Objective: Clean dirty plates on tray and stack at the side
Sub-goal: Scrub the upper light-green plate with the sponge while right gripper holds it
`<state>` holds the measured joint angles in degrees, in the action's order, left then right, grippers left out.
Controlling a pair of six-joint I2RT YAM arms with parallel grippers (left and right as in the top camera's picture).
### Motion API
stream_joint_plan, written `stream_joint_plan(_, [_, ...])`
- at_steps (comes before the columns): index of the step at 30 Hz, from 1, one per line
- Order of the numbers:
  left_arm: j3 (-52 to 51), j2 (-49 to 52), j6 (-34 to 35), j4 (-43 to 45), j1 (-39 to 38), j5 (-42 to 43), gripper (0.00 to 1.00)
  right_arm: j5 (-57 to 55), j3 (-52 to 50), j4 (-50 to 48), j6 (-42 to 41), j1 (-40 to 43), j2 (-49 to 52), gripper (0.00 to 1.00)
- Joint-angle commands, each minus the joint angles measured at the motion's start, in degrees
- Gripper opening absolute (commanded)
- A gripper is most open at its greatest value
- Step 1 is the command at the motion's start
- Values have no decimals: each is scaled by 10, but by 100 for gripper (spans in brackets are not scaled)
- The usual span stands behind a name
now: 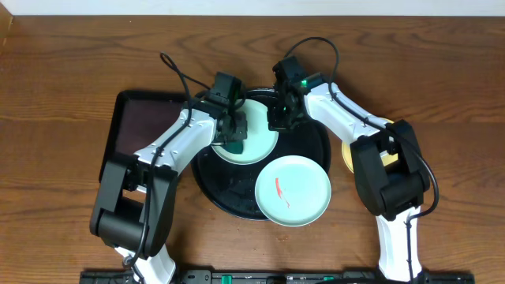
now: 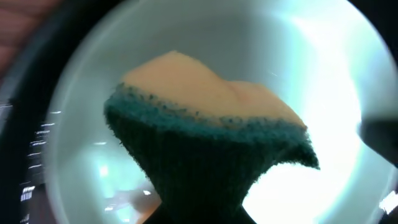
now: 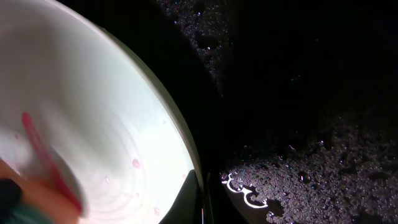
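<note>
Yellow-and-green sponge was pinched tight in the left gripper, pushing on a mint plate on the black tray. The right gripper, pressed together, sat at its rim. Hard rubbing could slide the plate away.

The overhead view is backed mostly by a wooden table, dark reddish-brown, with its grain laid from left to right. The wood is softly and evenly lit, and is shown a little lighter toward the far left. Along the far edge a narrow pale strip is seen; whether wall or floor cannot be told. The same wood is glimpsed, blurred, in the left wrist view
</note>
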<state>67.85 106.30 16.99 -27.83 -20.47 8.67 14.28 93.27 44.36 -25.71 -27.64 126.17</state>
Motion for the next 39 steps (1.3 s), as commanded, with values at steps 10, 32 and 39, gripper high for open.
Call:
stream_joint_plan(10, [-2, 8, -69, 122, 0, -65, 8, 0, 7, 0, -10, -13, 15, 1])
stream_joint_plan(32, [0, 38, -103, 15, 1, 24, 8, -4, 6, 1, -10, -13, 15, 1])
stream_joint_plan(39, [8, 19, -198, -19, 1, 138, 8, -4, 6, 0, -10, -13, 15, 1])
